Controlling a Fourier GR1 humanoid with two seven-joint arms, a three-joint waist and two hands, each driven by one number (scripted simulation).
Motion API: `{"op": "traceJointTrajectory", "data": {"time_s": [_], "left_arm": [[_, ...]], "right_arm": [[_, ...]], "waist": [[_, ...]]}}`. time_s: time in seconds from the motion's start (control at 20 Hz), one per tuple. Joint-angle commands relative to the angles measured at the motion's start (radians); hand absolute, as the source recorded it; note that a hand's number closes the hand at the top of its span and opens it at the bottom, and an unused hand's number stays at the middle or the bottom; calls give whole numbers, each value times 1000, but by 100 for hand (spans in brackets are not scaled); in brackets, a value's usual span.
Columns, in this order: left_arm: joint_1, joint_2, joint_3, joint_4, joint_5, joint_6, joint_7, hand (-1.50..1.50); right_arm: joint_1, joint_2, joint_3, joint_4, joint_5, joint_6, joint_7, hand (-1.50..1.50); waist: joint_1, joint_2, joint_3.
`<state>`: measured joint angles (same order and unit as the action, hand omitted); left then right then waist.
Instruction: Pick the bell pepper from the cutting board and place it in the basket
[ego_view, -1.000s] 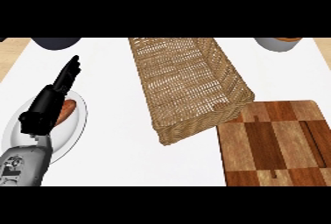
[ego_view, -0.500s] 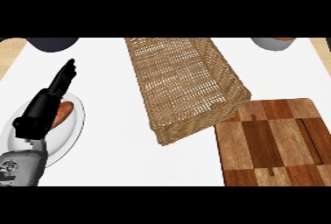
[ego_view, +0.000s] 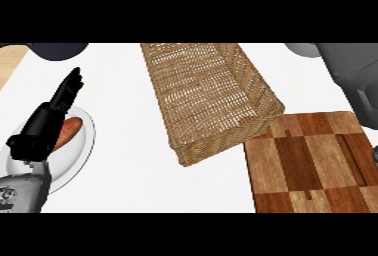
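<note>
While my left hand (ego_view: 44, 127) rests straight-fingered at 9 o'clock over a plate (ego_view: 81, 150), my right forearm (ego_view: 354, 75) enters at 2 o'clock (its hand unseen) beside the basket (ego_view: 214, 100); no pepper shows on the cutting board (ego_view: 310, 165).

No readable text or labels anywhere.

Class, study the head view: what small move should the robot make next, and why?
Probably bring the right arm further into view over the cutting board. No bell pepper shows on the board or in the basket, and the right robot hand is out of view. The left robot hand lies open over the plate, far from both.
</note>
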<state>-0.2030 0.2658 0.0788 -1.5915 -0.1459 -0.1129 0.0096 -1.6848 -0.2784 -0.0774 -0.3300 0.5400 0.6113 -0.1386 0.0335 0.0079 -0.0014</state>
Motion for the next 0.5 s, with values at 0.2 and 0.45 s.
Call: {"op": "traceJointTrajectory", "data": {"time_s": [0.2, 0.45], "left_arm": [[-12, 20, 29, 14, 12, -16, -9, 0], [-28, -10, 6, 7, 2, -4, 22, 0]], "right_arm": [[40, -2, 163, -46, 174, -52, -54, 150], [41, -11, 189, -3, 210, -9, -131, -150]], "waist": [[-9, -1, 0], [-3, 1, 1]]}}
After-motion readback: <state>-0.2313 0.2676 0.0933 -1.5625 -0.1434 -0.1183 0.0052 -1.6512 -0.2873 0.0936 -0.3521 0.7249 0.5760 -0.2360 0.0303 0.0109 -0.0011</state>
